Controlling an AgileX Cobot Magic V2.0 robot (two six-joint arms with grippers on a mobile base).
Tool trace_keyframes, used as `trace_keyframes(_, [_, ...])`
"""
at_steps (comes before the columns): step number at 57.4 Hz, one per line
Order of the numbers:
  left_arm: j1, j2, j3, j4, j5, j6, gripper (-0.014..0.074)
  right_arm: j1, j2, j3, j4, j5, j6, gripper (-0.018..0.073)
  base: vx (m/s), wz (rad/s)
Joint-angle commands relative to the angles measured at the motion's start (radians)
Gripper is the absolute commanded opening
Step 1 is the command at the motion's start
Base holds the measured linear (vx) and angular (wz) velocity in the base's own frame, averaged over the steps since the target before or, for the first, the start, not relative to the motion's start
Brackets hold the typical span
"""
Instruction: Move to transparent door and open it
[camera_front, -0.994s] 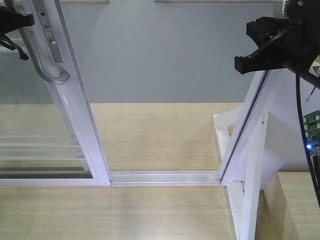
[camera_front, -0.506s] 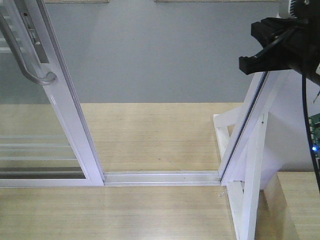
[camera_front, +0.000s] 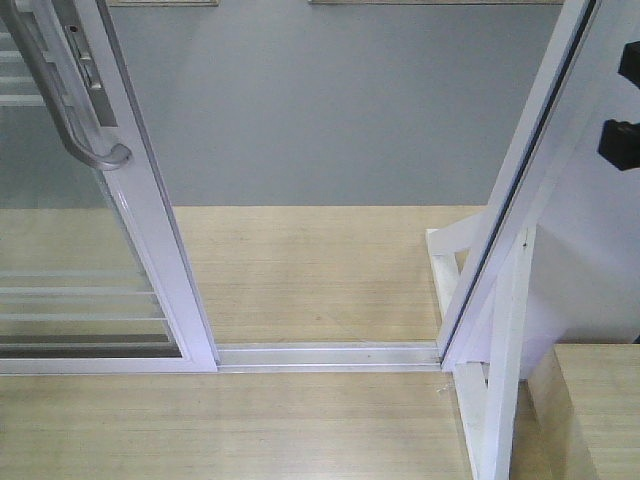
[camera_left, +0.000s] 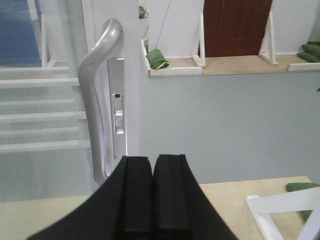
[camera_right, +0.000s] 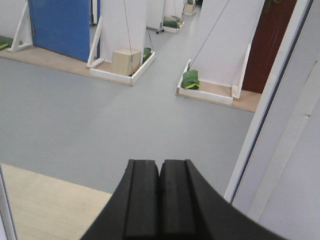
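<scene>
Grey flooring is showing through the gap beside the transparent door (camera_front: 90, 250) while my left end effector (camera_left: 152, 192), pads pressed together and empty, is well clear of the curved handle (camera_left: 97, 95).

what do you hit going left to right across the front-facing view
transparent door with thin white bars across the glass → its curved grey handle → the open gap over the floor track → white frame post → right gripper, only partly in view at the right edge
</scene>
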Motion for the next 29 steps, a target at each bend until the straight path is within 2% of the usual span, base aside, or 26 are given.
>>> trace_keyframes(1, [-0.012, -0.106, 0.038, -0.040, -0.038, -0.007, 0.0001, -0.004, -0.068, 0.019, 0.001, -0.076, -0.022, -0.0006, 0.00, 0.00])
trace_keyframes(9, [-0.012, -0.276, 0.136, -0.090, 0.063, -0.006, 0.0001, -0.004, -0.197, 0.171, 0.009, -0.109, -0.022, -0.0006, 0.00, 0.00])
trace_keyframes(18, [-0.011, -0.452, 0.205, -0.122, 0.178, -0.003, 0.0001, -0.004, -0.354, 0.270, 0.027, -0.111, -0.022, -0.0006, 0.00, 0.00])
trace_keyframes(29, [-0.011, -0.573, 0.229, -0.131, 0.190, -0.006, 0.0001, -0.004, -0.442, 0.306, 0.027, -0.105, -0.016, -0.0006, 0.00, 0.00])
